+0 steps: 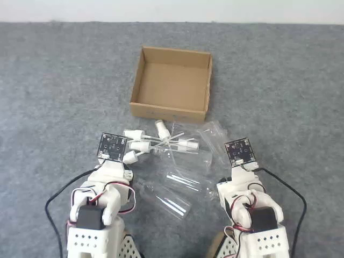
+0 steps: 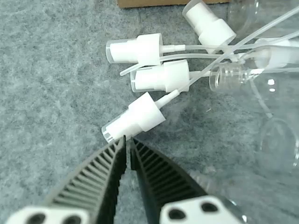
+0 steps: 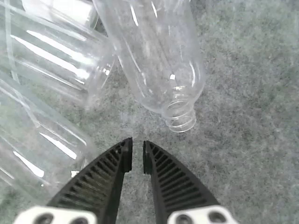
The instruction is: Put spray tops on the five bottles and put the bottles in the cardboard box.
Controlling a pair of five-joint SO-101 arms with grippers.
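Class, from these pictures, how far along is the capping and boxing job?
Nothing looks done: the cardboard box holds no bottles, spray tops lie loose, bottles lie uncapped. In hand: nothing; the left pincer sits shut by a spray top, the right pincer shut by a bottle mouth. Every capping and boxing remains.

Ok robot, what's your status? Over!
Left gripper and right gripper nearly shut, empty. Bottles uncapped, spray tops loose beside them. Cardboard box empty. Nothing blocking.
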